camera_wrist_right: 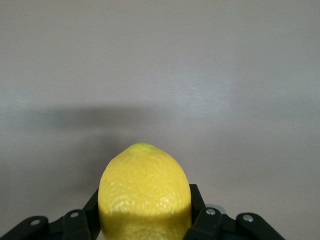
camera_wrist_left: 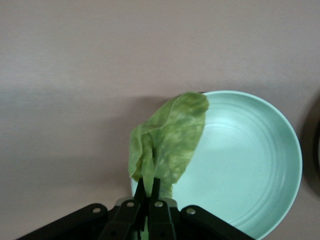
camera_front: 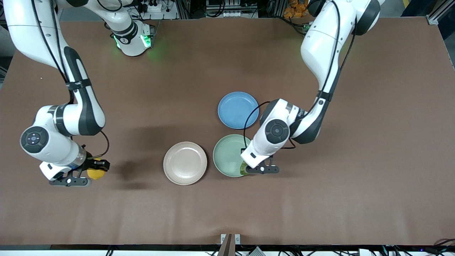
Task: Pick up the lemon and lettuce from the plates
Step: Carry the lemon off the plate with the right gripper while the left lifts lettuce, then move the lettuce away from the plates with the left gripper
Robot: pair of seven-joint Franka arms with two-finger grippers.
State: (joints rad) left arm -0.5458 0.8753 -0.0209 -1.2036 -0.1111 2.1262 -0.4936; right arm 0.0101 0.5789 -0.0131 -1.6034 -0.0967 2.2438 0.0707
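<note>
My right gripper [camera_front: 93,170] is shut on the yellow lemon [camera_front: 96,173] and holds it over bare table toward the right arm's end, well apart from the plates; in the right wrist view the lemon [camera_wrist_right: 145,195] fills the space between the fingers. My left gripper [camera_front: 249,167] is shut on the green lettuce leaf [camera_wrist_left: 170,142], which hangs from the fingertips over the rim of the mint green plate [camera_front: 227,154]; only a sliver of lettuce [camera_front: 244,168] shows in the front view. The beige-pink plate [camera_front: 185,163] lies bare beside the green one [camera_wrist_left: 250,165].
A blue plate [camera_front: 237,109] lies bare, farther from the front camera than the mint green plate, close to the left arm's wrist. The brown table spreads wide around the plates.
</note>
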